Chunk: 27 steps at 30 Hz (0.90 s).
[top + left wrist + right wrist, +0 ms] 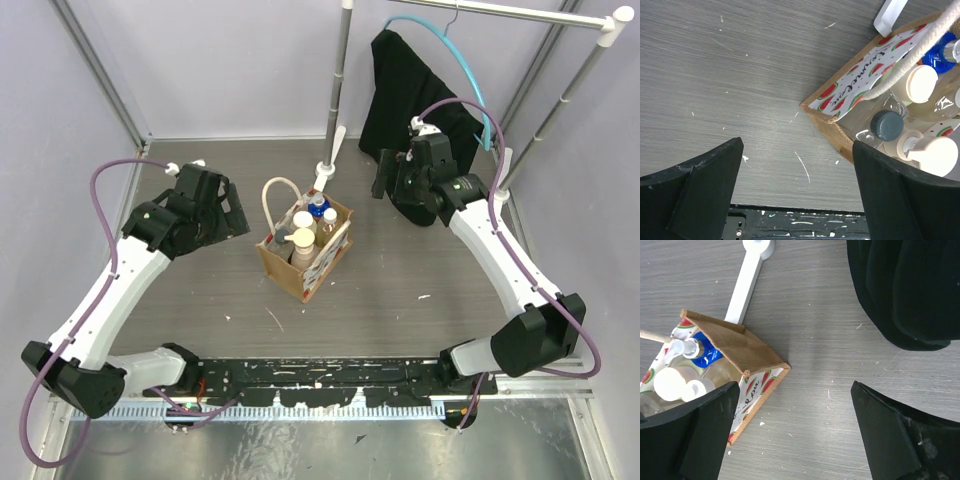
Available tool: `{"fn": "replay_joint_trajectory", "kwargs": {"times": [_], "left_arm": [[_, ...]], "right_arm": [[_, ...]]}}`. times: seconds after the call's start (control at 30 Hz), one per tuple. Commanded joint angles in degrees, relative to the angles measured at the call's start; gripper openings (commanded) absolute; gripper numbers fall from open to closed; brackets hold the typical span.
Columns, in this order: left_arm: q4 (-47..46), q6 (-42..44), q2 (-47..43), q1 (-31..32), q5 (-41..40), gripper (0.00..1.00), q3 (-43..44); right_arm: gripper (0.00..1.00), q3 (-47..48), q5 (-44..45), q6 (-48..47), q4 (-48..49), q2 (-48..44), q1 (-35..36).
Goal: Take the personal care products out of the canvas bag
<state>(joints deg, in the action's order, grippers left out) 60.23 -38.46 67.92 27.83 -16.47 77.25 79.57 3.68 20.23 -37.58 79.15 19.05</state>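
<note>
The personal care products point(303, 240) all stand inside the canvas bag point(280, 268), upright and packed close. A blue-capped bottle point(317, 207) is toward the far corner with a white-topped bottle point(329, 218) just beside it. The left wrist view also shows a cream-capped bottle point(921, 83), a cream pump bottle point(935, 152) and a dark grey cap point(887, 125). The bag sits upright on the worktop point(420, 300), a little left of the middle and turned corner-on to the arms, with a red-and-white print on one side. A cream rope handle point(275, 195) loops up at its far left rim. Just beyond the bag lies a white rack foot point(330, 165). The left claw point(228, 210) hovers to the left of the bag, jaws spread wide and holding nothing. The right claw point(385, 175) hangs to the far right, equally wide and empty, close in front of the black garment point(405, 80) that hangs there. No bottle is out yet, so the task looks to be at its very start, with both arms at the approach stage. The next move probably calls for one claw to come over the bag's mouth, line up on a single cap at the edge of the cluster and descend without snagging the rope. Because the bottles crowd each other, the jaws will need a narrow entry. The light bag may lift with a bottle unless the other claw steadies it.
</note>
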Motion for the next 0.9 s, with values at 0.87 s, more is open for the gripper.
{"fn": "replay_joint_trajectory", "kwargs": {"times": [0.87], "left_arm": [[-8.05, 2.8, 0.08, -0.15, 9.44, 0.98, -4.75]], "right_arm": [[1.0, 3.31, -9.88, -3.91, 5.11, 1.95, 0.32]]}}
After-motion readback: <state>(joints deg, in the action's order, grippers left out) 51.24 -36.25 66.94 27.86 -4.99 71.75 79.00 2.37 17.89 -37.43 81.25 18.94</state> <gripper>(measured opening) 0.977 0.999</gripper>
